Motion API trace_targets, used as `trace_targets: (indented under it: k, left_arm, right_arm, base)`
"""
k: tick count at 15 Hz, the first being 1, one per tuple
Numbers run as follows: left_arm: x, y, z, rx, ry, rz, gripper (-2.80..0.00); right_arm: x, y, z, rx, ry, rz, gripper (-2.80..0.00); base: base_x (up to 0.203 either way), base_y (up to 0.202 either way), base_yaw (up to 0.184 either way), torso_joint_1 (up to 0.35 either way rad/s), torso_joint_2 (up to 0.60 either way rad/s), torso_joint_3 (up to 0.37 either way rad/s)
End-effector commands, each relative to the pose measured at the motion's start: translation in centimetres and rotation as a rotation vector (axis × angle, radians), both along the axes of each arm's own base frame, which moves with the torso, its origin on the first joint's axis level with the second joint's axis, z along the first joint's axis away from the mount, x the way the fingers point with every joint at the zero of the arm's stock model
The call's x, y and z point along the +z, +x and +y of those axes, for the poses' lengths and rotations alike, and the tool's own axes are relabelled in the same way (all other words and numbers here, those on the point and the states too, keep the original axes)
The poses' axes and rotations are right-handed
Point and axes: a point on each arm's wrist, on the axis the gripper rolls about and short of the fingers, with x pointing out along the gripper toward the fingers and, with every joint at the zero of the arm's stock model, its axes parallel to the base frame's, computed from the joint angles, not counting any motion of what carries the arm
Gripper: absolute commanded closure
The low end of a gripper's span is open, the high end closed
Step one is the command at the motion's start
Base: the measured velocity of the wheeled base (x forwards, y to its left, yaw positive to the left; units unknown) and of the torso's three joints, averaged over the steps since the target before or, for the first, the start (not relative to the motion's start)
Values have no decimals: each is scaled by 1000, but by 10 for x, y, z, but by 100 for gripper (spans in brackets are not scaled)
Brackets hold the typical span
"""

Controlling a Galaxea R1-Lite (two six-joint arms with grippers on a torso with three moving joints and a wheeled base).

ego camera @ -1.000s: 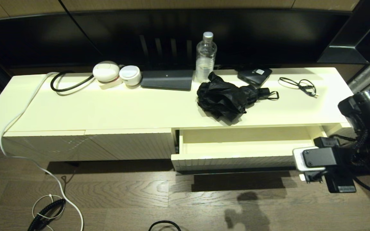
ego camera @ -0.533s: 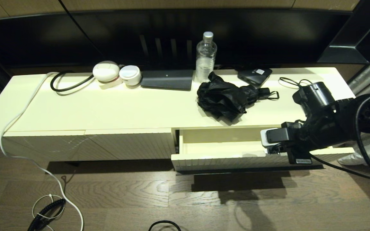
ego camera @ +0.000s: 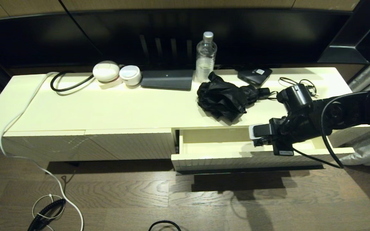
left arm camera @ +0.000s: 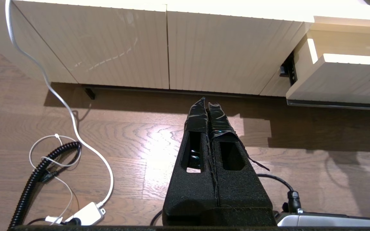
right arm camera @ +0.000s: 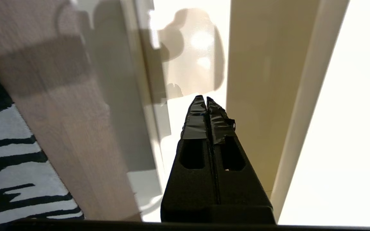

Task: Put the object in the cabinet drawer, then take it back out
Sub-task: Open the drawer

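Right gripper (right arm camera: 206, 99) is swinging leftward over the open cabinet drawer (ego camera: 236, 158) at lower right, fingers pressed together, empty; black compact umbrella (ego camera: 225, 99) is lying on the cabinet top (ego camera: 108, 109), right of centre.

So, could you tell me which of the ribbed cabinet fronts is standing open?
The rightmost one, the cabinet drawer: it is pulled out below the umbrella, while both door panels sit flush.

Right arm (ego camera: 339, 115): matte black links, rounded joint housing, thin black cable looped alongside. White-faced camera module (ego camera: 260, 132) seen at the wrist, small label plate beneath. Right hand (right arm camera: 206, 100) and left hand (left arm camera: 207, 102): black foam-textured fingers with slotted cut-outs, tips wrapped in wrinkled glossy black tape.
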Motion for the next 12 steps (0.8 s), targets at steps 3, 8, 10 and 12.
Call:
trace_targets:
  k: [3, 8, 10, 12]
  left_arm:
    - [0, 0, 0, 1, -1, -2, 0]
    - [0, 0, 0, 1, -1, -2, 0]
    - [0, 0, 0, 1, -1, -2, 0]
    - [0, 0, 0, 1, -1, -2, 0]
  right_arm:
    - [-4, -5, 0, 8, -15, 23, 0]
    - [-2, -25, 10, 48, -28, 78, 0]
    - [-2, -31, 13, 49, -22, 95, 0]
    - [-6, -39, 12, 51, -29, 120, 0]
  base:
    - [0, 0, 0, 0, 0, 0]
    - [0, 0, 0, 0, 0, 0]
    - [0, 0, 0, 0, 0, 0]
    - [0, 0, 0, 0, 0, 0]
